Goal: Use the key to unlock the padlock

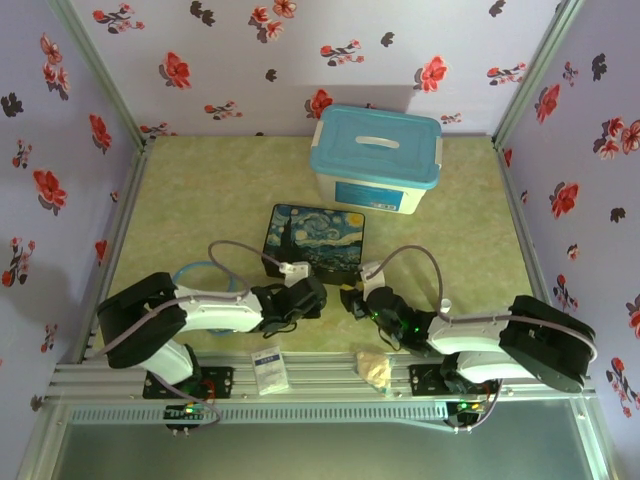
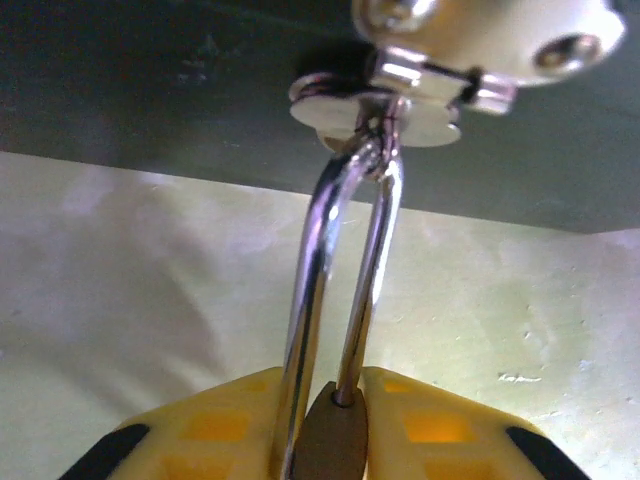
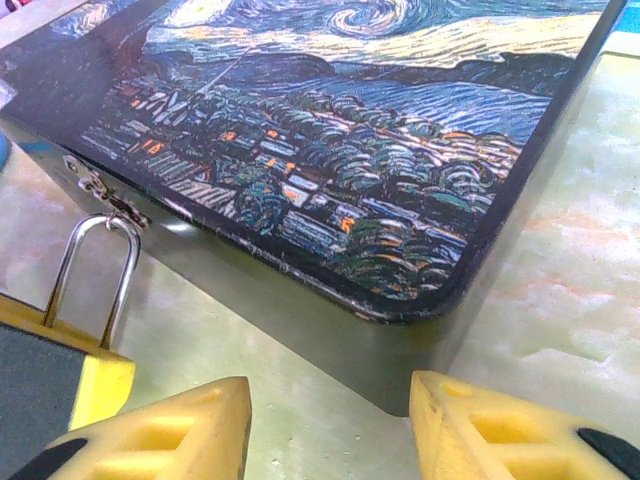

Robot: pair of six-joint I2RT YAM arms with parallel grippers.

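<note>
In the left wrist view my left gripper is shut on the padlock, whose brown-gold body is pinched between the yellow fingers. Its silver shackle rises to the clasp on the dark side of the painted tin. In the right wrist view the shackle hangs from that clasp at the left. My right gripper stands open just short of the tin's near corner, with nothing between its fingers. Seen from above, both grippers sit at the tin's front edge. The key is out of view.
A white box with a blue lid stands behind the tin. A small white packet and a tan lump lie on the rail by the arm bases. A blue loop lies beneath the left arm.
</note>
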